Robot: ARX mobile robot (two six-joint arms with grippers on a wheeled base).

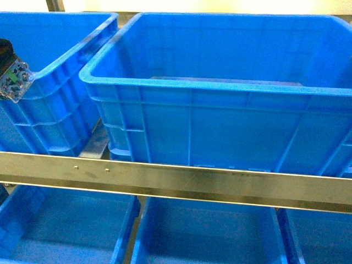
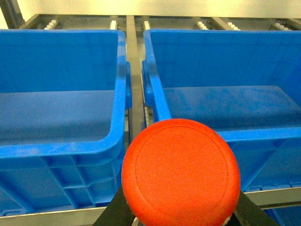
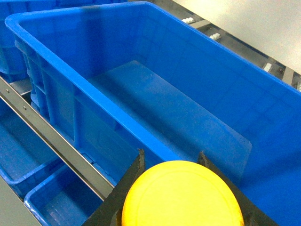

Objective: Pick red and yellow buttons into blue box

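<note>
Red plastic fills the lower middle of the left wrist view: the red button (image 2: 181,172), its mushroom cap facing the lens, sits gripped in the left tool (image 2: 181,214), whose dark jaws show at 5 and 7 o'clock of the cap. In the head view that tool (image 1: 14,77) hangs at 9 o'clock, at the rim of the neighbouring crate (image 1: 60,66), with a clear-and-black switch base showing between its jaws. The yellow button (image 3: 182,194) rides likewise in the right tool (image 3: 181,207), jaws closed on it below the cap, poised over the near rim of the blue box (image 3: 94,101).

Both buttons look light, rigid and hard-shelled. The smooth domed caps would likely slip in a pinch, so the squarer base beneath seems the sound place to hold, as both tools appear to be doing. Each button's long axis runs from base to cap, straight toward its wrist camera.

The blue box (image 1: 220,88) stands at centre on a shelf behind a metal rail (image 1: 176,179), its floor bare where visible. A drop from this height should do the buttons little harm, by the look of them.
</note>
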